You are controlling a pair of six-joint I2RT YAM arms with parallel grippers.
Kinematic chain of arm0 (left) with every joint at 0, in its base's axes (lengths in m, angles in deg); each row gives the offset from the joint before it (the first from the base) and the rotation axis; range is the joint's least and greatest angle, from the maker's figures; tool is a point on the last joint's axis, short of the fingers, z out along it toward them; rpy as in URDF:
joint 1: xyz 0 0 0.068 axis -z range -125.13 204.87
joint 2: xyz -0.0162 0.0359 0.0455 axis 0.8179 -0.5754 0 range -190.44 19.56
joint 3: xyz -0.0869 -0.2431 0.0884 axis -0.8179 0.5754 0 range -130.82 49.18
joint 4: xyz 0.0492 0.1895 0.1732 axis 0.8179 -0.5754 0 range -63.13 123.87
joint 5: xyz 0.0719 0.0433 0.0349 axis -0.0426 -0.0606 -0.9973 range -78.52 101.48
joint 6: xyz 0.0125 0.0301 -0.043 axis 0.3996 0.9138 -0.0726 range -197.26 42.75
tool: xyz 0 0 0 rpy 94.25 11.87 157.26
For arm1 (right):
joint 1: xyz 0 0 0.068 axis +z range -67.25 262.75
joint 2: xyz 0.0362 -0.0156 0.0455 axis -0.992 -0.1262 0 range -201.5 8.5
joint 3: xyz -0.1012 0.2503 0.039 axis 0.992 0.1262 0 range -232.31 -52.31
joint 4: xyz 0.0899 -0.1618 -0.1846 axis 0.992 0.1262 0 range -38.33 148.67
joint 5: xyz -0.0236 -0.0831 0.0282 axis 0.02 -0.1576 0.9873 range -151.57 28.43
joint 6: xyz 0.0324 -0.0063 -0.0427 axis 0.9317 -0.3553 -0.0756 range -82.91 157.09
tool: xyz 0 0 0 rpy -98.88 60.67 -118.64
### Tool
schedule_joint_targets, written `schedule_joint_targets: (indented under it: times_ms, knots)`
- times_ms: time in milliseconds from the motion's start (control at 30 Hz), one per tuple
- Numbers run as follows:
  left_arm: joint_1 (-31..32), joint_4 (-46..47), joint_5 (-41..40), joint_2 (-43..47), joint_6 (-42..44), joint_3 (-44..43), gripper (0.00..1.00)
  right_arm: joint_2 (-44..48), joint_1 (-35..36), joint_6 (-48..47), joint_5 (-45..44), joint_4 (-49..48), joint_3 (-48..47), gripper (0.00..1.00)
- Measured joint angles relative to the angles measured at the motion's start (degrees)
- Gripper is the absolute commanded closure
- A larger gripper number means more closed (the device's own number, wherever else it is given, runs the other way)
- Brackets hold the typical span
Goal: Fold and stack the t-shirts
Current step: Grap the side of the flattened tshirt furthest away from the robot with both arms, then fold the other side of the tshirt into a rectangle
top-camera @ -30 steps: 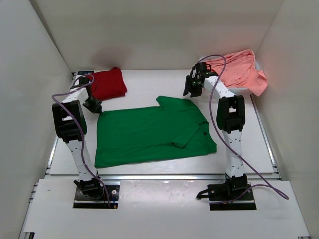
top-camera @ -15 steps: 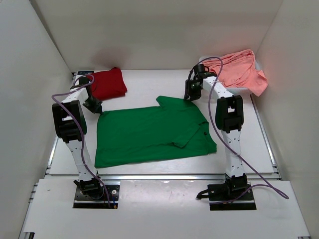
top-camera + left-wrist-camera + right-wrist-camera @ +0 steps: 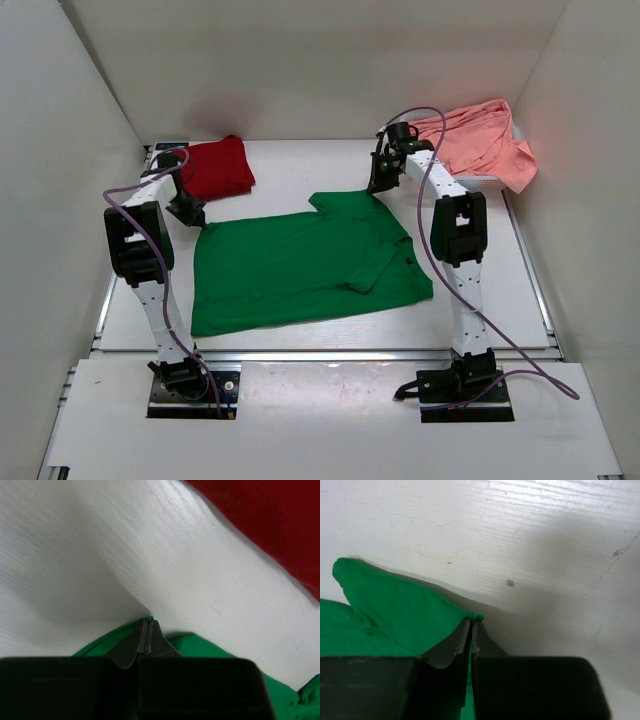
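A bright green t-shirt lies spread across the middle of the table. My left gripper is shut on its far left corner. At the shirt's far right corner, my right gripper is shut on a pinch of green cloth. A dark red t-shirt lies folded at the back left, also showing in the left wrist view. The salmon pink t-shirt is bunched up at the back right.
White walls close in the table on the left, back and right. The pink shirt rests over a raised white object at the right edge. Both arm bases stand at the near edge.
My right gripper shut on the green shirt's far right corner. That corner has shifted slightly. The left arm has not moved.
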Motion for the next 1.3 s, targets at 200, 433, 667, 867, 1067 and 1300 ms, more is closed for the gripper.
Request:
schedule_joint_targets:
  times_ms: [200, 433, 667, 867, 1067, 1300]
  knots:
    - [-0.3, -0.8, 1.0, 1.6, 1.1, 0.0, 1.00, 4.2, -0.5, -1.1, 0.9, -0.5, 3.3, 1.00]
    - [-1.0, 0.7, 2.6, 12.0, 2.2, 10.9, 1.00, 19.8, -1.5, -2.4, 2.6, -3.4, 20.7, 1.00]
    - [-2.5, 1.2, 2.9, 21.3, 3.9, 19.1, 1.00, 30.3, -2.7, -2.6, 5.8, -9.6, 36.1, 1.00]
    - [-3.8, 1.0, 2.7, 26.4, 5.2, 24.9, 1.00, 39.1, -3.9, -2.8, 8.1, -14.1, 52.2, 1.00]
    - [-5.2, 0.9, 2.6, 30.8, 5.4, 30.7, 1.00, 46.4, -4.3, -2.8, 9.6, -18.0, 62.9, 1.00]
    - [-5.5, 0.5, 2.2, 34.0, 5.7, 35.9, 1.00, 51.5, -5.0, -2.8, 10.0, -20.9, 70.4, 1.00]
